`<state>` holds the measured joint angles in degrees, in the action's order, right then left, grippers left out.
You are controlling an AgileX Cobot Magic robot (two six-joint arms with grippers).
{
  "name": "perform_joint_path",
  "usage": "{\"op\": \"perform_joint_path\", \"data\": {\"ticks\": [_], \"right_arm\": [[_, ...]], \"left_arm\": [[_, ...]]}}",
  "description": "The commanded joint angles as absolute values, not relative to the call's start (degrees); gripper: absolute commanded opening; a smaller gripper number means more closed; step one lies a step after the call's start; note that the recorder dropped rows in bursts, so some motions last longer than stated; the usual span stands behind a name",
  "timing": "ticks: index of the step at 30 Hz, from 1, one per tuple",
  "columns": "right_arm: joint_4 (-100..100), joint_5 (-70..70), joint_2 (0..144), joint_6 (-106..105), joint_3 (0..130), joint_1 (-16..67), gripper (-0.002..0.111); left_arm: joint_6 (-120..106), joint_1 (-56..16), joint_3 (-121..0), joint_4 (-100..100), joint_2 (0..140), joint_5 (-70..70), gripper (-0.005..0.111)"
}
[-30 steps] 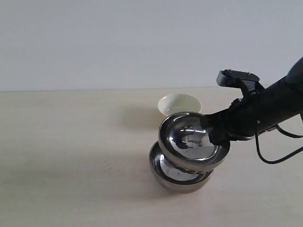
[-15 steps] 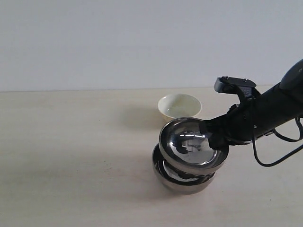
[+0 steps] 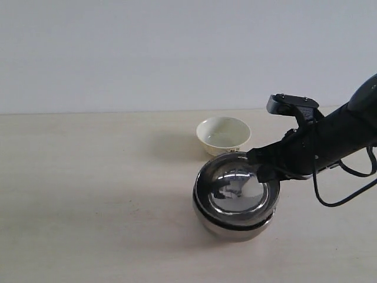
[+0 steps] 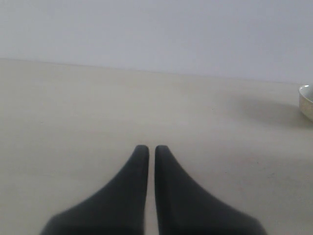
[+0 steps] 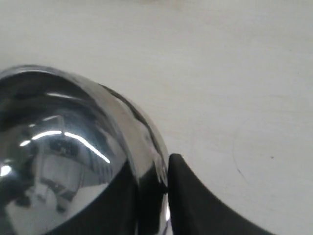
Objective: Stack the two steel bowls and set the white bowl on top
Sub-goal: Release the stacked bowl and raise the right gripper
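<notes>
Both steel bowls stand nested on the table: the upper steel bowl (image 3: 237, 190) sits inside the lower steel bowl (image 3: 232, 226). My right gripper (image 3: 263, 171) is opening around the upper bowl's right rim (image 5: 155, 161), one finger inside and one outside. Just behind the stack stands the white bowl (image 3: 223, 134), upright and apart from it; a sliver of its rim (image 4: 306, 100) shows in the left wrist view. My left gripper (image 4: 147, 148) is shut and holds nothing, above bare table, and does not show in the exterior view.
The pale wooden table (image 3: 88, 188) runs back to a plain white wall (image 3: 147, 53). A black cable (image 3: 336, 197) loops under the right arm, to the right of the stack.
The upper steel bowl, held tilted above the lower one a second ago, has come down level and now sits nested in it. My right gripper lowered with it.
</notes>
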<state>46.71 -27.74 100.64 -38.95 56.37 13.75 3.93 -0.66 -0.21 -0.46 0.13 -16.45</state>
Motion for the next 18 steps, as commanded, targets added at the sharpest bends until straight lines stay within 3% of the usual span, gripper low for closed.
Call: {"op": "perform_joint_path", "data": {"ticks": [1,11,15,18], "right_arm": [[47.2,-26.6,100.5,-39.6,56.7,13.8,0.038],[47.2,-30.4,98.5,-40.2,60.8,13.8,0.034],[47.2,-30.6,94.9,-43.8,60.8,13.8,0.001],[47.2,-32.4,93.4,-44.1,60.7,13.8,0.0]], "left_arm": [[4.4,-0.5,0.0,-0.4,0.0,-16.3,0.004],[4.4,-0.5,0.0,-0.4,0.0,-16.3,0.004],[4.4,-0.5,0.0,-0.4,0.0,-16.3,0.004],[4.4,-0.5,0.0,-0.4,0.0,-16.3,0.004]]}}
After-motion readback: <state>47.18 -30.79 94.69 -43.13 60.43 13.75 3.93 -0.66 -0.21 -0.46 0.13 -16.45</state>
